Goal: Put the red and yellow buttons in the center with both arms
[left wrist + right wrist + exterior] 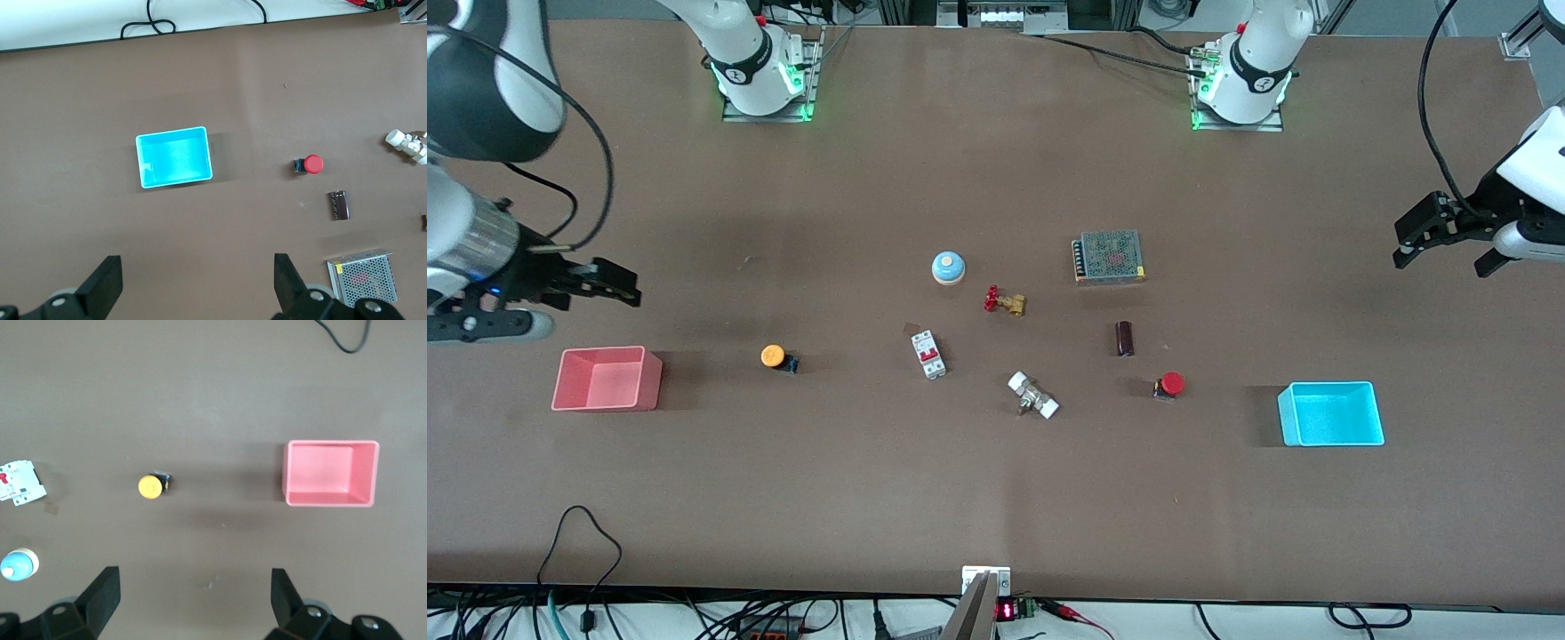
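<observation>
Both arms raised at the table ends, both buttons not yet moved to the center

The plain matte brown tabletop [996, 498] carried a pink plastic bin [607, 379] at the right arm's end and a cyan plastic bin [1330, 413] at the left arm's end. The black two-finger right gripper [618, 283] hung above the table close to the pink bin, fingers wide and empty; the black two-finger left gripper [1440, 244] hung above the table's left-arm end, also wide and empty. The small orange-yellow-capped push-button [774, 356] sat on the table beside the pink bin; the small red-capped push-button [1170, 384] sat near the cyan bin. Judged progress: nothing done, both pick-ups and placements remained
</observation>
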